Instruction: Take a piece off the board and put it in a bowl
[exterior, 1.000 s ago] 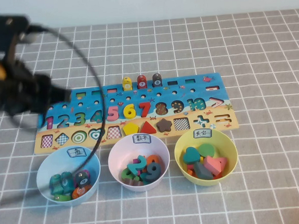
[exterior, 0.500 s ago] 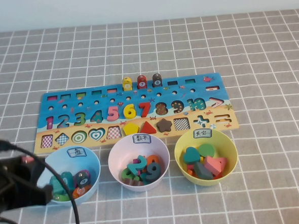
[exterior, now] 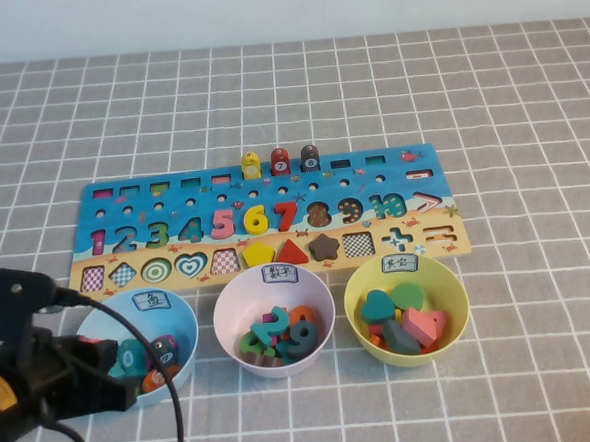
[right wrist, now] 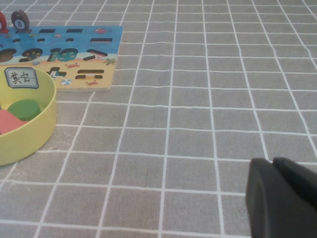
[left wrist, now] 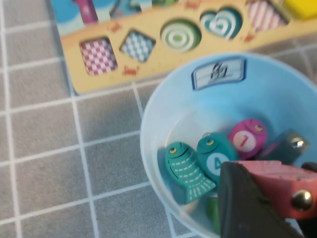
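The left gripper (exterior: 94, 379) hangs over the near-left part of the table, above the near rim of the blue bowl (exterior: 181, 318). In the left wrist view its fingers are clamped on the pink piece (left wrist: 280, 186), which sits over the bowl's edge, above the fish pieces (left wrist: 185, 171) already lying inside. The bowl stands just in front of the left end of the board (exterior: 123, 191), beside a pinkish-white bowl (exterior: 229, 295) and then a yellow bowl (exterior: 455, 291) toward the right. Yellow, red and dark pieces (exterior: 280, 162) stand upright along the board's far edge. The right gripper (right wrist: 280, 198) shows only in its wrist view, low over bare cloth (right wrist: 198, 99) to the right of the yellow bowl; it is closed and empty.
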{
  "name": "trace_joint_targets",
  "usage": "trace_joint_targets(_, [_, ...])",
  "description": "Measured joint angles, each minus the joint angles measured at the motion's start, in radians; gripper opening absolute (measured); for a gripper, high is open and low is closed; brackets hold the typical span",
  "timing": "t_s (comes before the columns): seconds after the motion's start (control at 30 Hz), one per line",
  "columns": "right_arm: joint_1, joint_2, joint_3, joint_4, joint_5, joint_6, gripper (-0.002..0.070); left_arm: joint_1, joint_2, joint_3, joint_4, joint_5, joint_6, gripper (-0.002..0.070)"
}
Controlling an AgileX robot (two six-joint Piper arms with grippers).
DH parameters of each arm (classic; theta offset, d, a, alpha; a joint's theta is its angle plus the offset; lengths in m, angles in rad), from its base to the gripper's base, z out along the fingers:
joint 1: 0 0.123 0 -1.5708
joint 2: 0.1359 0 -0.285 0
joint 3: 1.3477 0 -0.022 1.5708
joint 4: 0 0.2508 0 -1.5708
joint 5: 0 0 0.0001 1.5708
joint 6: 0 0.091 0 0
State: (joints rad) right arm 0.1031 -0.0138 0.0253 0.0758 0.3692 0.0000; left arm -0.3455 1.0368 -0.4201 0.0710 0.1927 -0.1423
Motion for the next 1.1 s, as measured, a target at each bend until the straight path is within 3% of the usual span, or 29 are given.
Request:
trace_joint_targets(0.43, [0.000, 0.000, 0.000, 0.000, 0.000, 0.000, -0.0017, 0.000, 0.196, -0.035, 0.041, -0.131, 0.000, 0.0192])
trace_joint_targets(1.1, [0.000, 0.000, 0.000, 0.000, 0.000, 0.000, -0.0017, 0.000, 0.330, -0.144, 0.045, -0.007, 0.000, 0.0192])
